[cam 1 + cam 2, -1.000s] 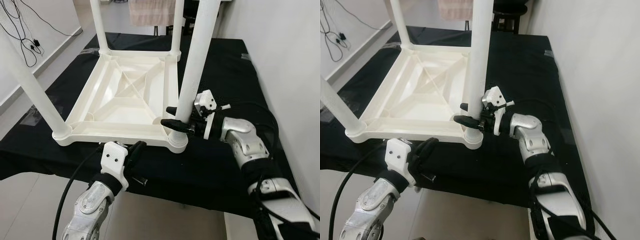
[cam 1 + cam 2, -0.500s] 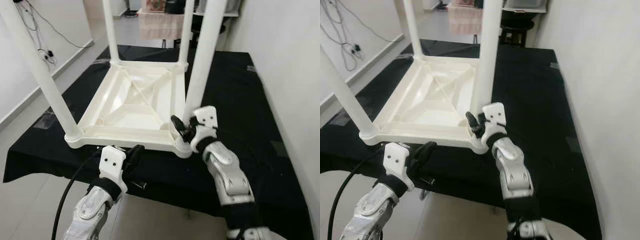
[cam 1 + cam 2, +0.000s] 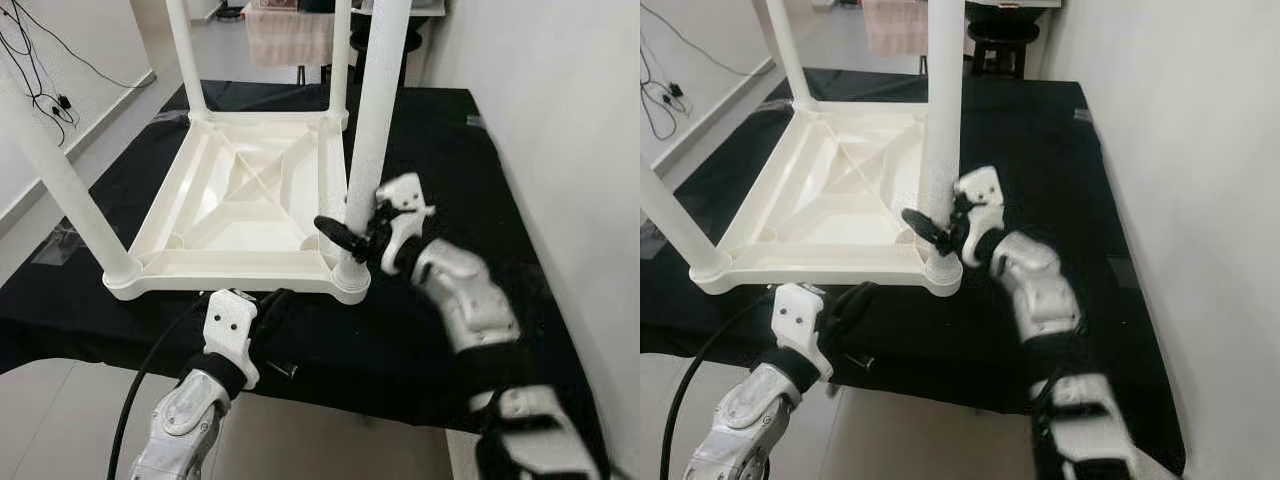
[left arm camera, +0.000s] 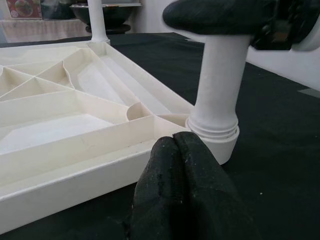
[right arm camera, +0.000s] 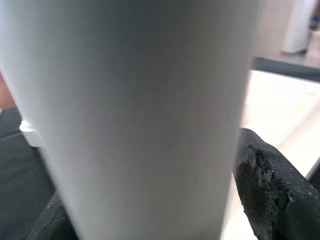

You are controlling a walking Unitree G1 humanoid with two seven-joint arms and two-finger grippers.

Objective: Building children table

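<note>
Four white legs rise from the upturned white plastic table (image 3: 240,200), which lies tabletop-down in the centre and left of the head views on a black cloth-covered surface (image 3: 450,160). Its ribbed underside faces up, with diagonal ribs crossing in the middle. The near right leg (image 3: 372,120) stands upright in its corner socket (image 3: 350,278), slightly right of frame centre. The right gripper (image 3: 350,232) reaches in from the right side of the frame, its silver forearm angled up from the lower right, and its two black fingers (image 5: 265,195) sit on either side of this leg low down, just above the socket, pinching it. The left gripper (image 3: 272,305) comes up from the bottom of the frame, its arm bent upward with a black cable running beside it, and rests just before the table's near rim; its fingers (image 4: 185,185) are pressed together, pointing at the rim beside the socket. A white wall (image 3: 560,120) fills the right side, and loose black cables (image 3: 40,70) hang at the upper left.
</note>
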